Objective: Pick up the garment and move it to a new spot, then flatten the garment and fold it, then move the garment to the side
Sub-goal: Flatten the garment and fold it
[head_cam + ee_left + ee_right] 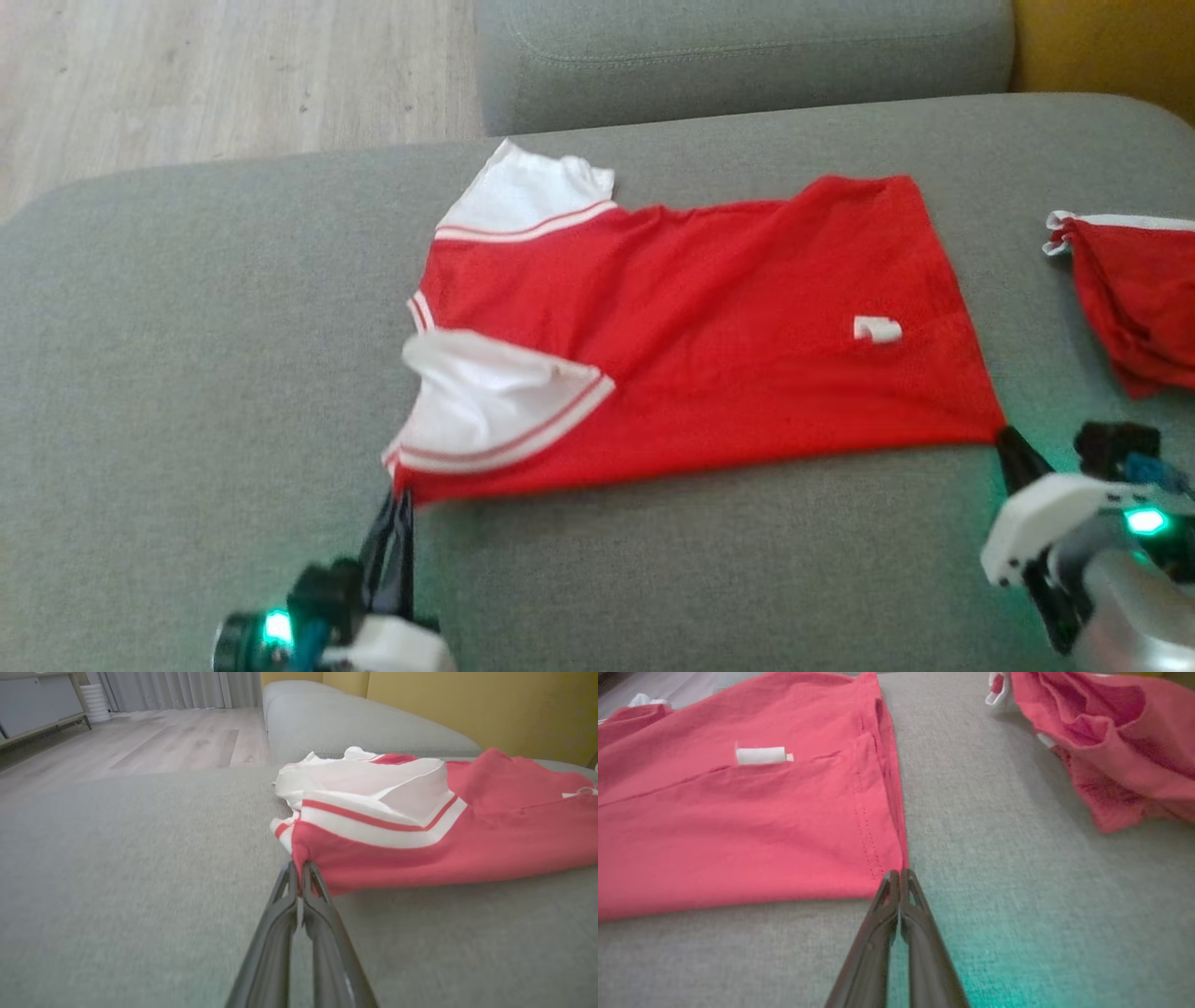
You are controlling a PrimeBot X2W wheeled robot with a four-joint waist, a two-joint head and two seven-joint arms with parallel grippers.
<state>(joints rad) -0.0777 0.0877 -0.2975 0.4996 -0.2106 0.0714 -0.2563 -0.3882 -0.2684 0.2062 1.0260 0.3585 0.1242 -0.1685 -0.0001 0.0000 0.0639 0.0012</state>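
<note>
Nearest, the left gripper (400, 499) is pinching the shirt's (709, 317) near left corner. Its jaws are squeezed together on the red cloth, just below a white sleeve (485, 401). Over on the right, the right gripper (1006, 439) is pinching the near right corner, at the hem. Its jaws are squeezed together on it too.

The shirt is lying mostly flat in the middle of the grey sofa (187, 373), with its sleeves to the left. A small white tag (877, 329) is showing near the hem. A second red cloth (1134, 299) is lying bunched up on the right, apart from the shirt. Farther back, a grey cushion (747, 56) is sitting beside the wood floor (187, 75).
</note>
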